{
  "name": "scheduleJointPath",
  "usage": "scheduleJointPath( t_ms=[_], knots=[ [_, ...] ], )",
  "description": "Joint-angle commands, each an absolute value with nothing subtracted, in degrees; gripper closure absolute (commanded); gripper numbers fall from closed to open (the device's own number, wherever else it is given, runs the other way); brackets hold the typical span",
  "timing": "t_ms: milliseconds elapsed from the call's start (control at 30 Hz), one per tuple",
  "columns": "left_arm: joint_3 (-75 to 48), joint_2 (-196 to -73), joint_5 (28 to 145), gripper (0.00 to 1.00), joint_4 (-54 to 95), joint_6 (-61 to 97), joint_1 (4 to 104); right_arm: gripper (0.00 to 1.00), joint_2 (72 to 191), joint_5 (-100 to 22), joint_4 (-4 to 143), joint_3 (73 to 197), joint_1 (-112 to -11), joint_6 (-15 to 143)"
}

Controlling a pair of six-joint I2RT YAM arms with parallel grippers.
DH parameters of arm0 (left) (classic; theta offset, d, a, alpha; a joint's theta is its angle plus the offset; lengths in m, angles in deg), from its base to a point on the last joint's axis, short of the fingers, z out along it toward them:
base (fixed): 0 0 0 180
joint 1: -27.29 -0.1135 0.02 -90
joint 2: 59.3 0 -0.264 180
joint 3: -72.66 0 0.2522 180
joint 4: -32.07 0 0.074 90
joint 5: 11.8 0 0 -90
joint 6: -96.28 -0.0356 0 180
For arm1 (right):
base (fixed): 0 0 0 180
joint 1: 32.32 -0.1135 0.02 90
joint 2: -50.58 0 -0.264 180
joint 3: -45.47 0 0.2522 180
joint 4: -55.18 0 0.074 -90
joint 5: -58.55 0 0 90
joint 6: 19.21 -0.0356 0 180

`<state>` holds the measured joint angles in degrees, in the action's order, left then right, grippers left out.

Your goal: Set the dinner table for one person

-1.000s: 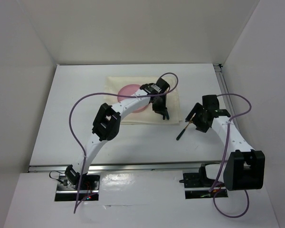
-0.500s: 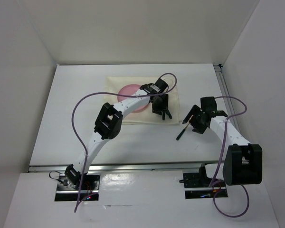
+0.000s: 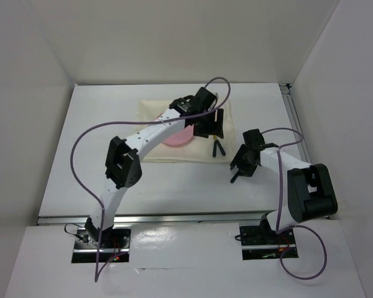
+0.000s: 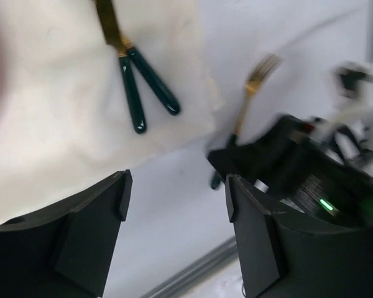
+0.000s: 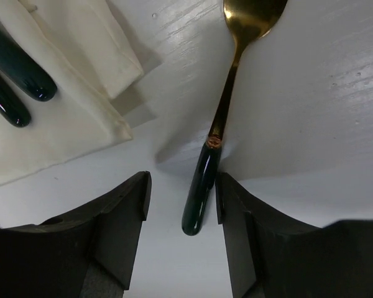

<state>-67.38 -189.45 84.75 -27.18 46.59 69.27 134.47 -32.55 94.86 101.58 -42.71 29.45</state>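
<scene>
The white dinner table carries a cream cloth with a pink plate on it. Two gold utensils with dark green handles lie crossed on the cloth's right edge. My left gripper hovers over the cloth behind them, open and empty. A gold fork with a dark green handle lies on bare table right of the cloth. My right gripper is low over it, open, with the handle between its fingers, close to the right one.
Metal rails run along the table's right edge and front edge. White walls close in the back and both sides. The purple cable of the left arm loops over the table's left half.
My left gripper opened, left the two utensils on the cloth's edge and rose almost straight up. My right gripper moved left and down over the fork's handle, its jaws narrowing.
</scene>
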Motion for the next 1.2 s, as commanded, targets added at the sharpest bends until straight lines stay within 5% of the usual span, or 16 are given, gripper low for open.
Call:
scheduleJointPath(
  t_ms=[0, 100, 200, 267, 567, 867, 1167],
  knots=[
    [-65.4, -177.3, 82.0, 0.22, -27.4, 43.7, 70.3, 0.43, 136.4, -27.1, 94.2, 100.1, -44.0, 25.9],
    [-64.7, -174.6, 82.0, 0.22, -27.6, 43.2, 70.3, 0.47, 136.4, -27.1, 94.2, 100.1, -44.7, 25.3],
    [-65.3, -173.6, 82.0, 0.23, -29.7, 43.2, 70.3, 0.91, 134.7, -25.0, 95.7, 100.1, -45.2, 24.5],
    [-65.3, -170.8, 81.3, 0.24, -30.2, 42.7, 70.3, 1.0, 132.3, -23.5, 97.4, 100.7, -45.2, 24.0],
    [-58.2, -155.6, 74.2, 0.24, -31.6, 42.1, 63.2, 1.0, 123.3, -19.9, 102.9, 116.6, -54.8, 29.8],
    [-50.9, -139.0, 68.5, 0.24, -31.4, 46.8, 54.9, 1.0, 155.1, -33.0, 94.4, 150.8, -69.9, 39.5],
    [-45.2, -133.0, 69.0, 0.24, -32.1, 47.9, 53.8, 1.0, 183.9, -37.3, 93.9, 184.1, -74.2, 39.8]
  ],
)
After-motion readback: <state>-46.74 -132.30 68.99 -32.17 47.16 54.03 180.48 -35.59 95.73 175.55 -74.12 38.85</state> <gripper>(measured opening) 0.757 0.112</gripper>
